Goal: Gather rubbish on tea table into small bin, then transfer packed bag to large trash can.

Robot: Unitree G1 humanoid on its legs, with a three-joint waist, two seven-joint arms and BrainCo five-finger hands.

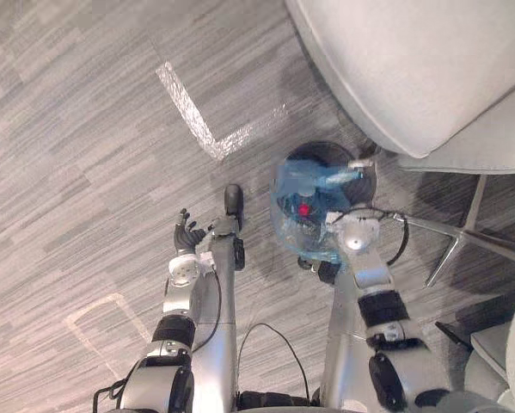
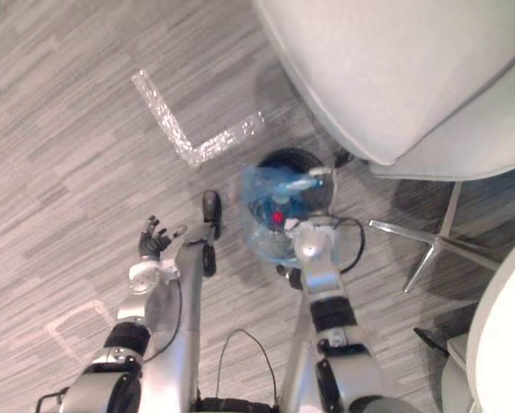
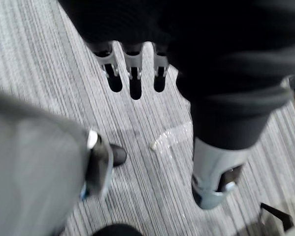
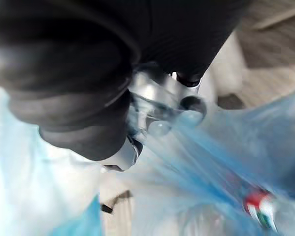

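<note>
A translucent blue rubbish bag (image 1: 313, 206) with a red-labelled item (image 1: 304, 209) inside hangs just over the small round black bin (image 1: 363, 169) on the floor. My right hand (image 4: 152, 113) is shut on the gathered plastic of the blue bag (image 4: 226, 162); in the left eye view the right hand (image 1: 324, 268) sits at the bag's right edge. My left hand (image 1: 186, 232) hovers over the carpet to the left of the bag, fingers (image 3: 135, 73) straight and spread, holding nothing.
A large white armchair (image 1: 395, 69) stands close behind the bin, with a chair's metal legs (image 1: 455, 237) to the right. Silvery tape marks (image 1: 193, 116) lie on the grey carpet, and a faint outline (image 1: 102, 314) is at lower left.
</note>
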